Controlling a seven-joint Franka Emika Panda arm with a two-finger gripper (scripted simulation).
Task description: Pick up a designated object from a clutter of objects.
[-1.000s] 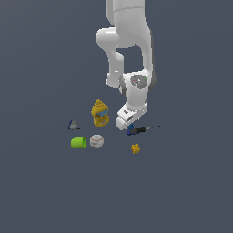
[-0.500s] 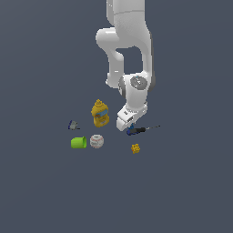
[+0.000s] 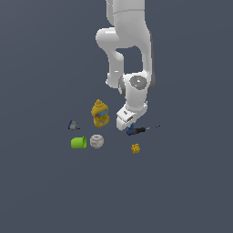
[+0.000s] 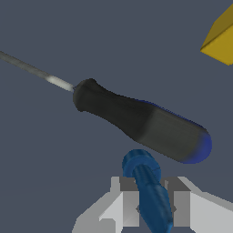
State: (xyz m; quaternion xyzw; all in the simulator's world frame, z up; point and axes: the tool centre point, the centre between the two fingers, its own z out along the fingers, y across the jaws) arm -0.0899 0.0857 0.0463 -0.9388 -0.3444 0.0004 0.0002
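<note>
The dark blue cone-like piece [image 4: 146,182] sits between my two grey fingers, its rounded end poking out toward the screwdriver. My gripper [image 4: 155,208] is shut on it, with both pads against its sides. In the exterior view the gripper [image 3: 128,127] is low over the floor, and the blue piece [image 3: 130,131] shows just under the white hand. The screwdriver [image 4: 141,120] with its black and blue handle lies right beside the piece. Its thin shaft points away toward the exterior view's right [image 3: 148,128].
A yellow bottle [image 3: 99,113] stands at the exterior view's left of the hand. A lime green cup [image 3: 78,142] and a white baseball [image 3: 96,141] lie in front of it. A grey-blue bit [image 3: 73,124] lies further left. A tiny yellow brick [image 3: 135,148] lies near the screwdriver [image 4: 221,38].
The hand has sunk a little lower and shifted slightly toward the exterior view's left, down onto the blue piece. The other items have not moved.
</note>
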